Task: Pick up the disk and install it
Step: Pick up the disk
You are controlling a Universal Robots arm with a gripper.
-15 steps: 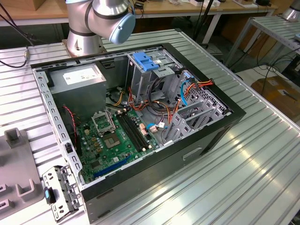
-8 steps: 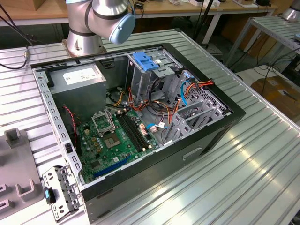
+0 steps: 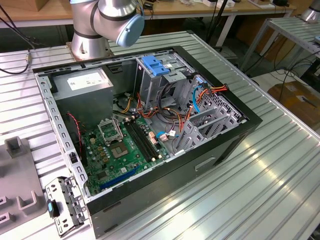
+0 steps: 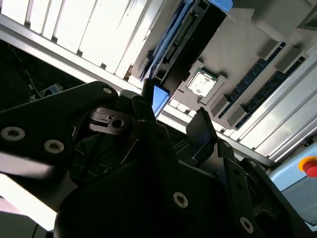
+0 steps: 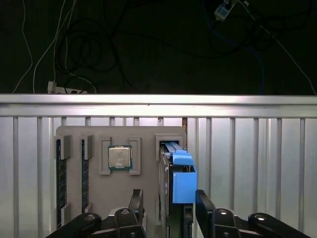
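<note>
Jaws open. In the first wrist view the gripper (image 5: 169, 196) is low over the grey tray (image 5: 99, 208), with its two black fingers (image 5: 202, 208) spread and the disk (image 5: 177, 181) between them. The disk stands on edge in a tray slot, blue rail toward the camera. It is off-centre in the gap. One finger is just beside the rail, and I cannot tell whether it touches. The other finger stands clear of the disk, so the jaws are not clamped on it. Just outside the jaws, past the clear finger, a CPU (image 5: 120, 157) lies flat in its own recess. Farther out on that side, memory sticks (image 5: 61, 176) sit in narrow slots. Beyond the tray is the slatted table (image 5: 247, 163), then its edge rail, then dark floor with loose cables (image 5: 74, 44). The second wrist view shows the disk running away from the fingertips, with the CPU beside it. Off to the side, at that view's right edge, is a red button (image 4: 309, 166). In the exterior view the tray is at the exterior view's left edge. An open case (image 3: 210, 165) lies on the table toward the exterior view's right, showing a motherboard (image 3: 120, 150), a blue-handled cage (image 3: 155, 67) and a grey box (image 3: 82, 82). The arm base (image 3: 90, 42) stands behind the case.
</note>
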